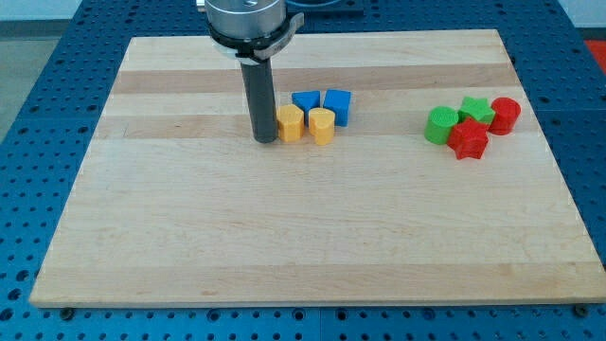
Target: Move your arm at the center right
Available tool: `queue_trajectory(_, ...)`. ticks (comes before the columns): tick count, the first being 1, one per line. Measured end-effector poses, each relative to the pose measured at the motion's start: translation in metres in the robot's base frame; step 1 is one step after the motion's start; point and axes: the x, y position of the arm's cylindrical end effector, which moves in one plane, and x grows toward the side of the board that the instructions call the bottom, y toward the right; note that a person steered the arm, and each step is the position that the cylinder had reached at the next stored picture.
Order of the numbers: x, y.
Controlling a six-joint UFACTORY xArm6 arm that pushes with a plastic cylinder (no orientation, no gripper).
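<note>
My tip (264,140) rests on the wooden board (303,227) in the upper middle, just left of a yellow hexagonal block (290,123) and touching or nearly touching it. A second yellow block (322,125) stands right beside the first. Behind them are two blue blocks, one (305,100) on the left and one (338,106) on the right. At the view's right sits a cluster: a green round block (440,125), a green star block (476,109), a red star block (468,139) and a red round block (506,115).
The arm's metal flange (246,21) hangs over the board's top edge. A blue perforated table (38,114) surrounds the board on all sides.
</note>
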Motion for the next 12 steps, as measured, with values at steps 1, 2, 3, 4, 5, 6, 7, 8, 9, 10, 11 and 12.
queue_trajectory(1,0.000,0.008)
queue_trajectory(2,0.000,0.010)
queue_trajectory(3,0.012,0.010)
queue_trajectory(4,0.044,0.016)
queue_trajectory(5,0.051,0.060)
queue_trajectory(6,0.055,0.117)
queue_trajectory(7,0.067,0.167)
queue_trajectory(8,0.070,0.214)
queue_trajectory(9,0.070,0.259)
queue_trajectory(10,0.067,0.300)
queue_trajectory(11,0.048,0.332)
queue_trajectory(12,0.022,0.356)
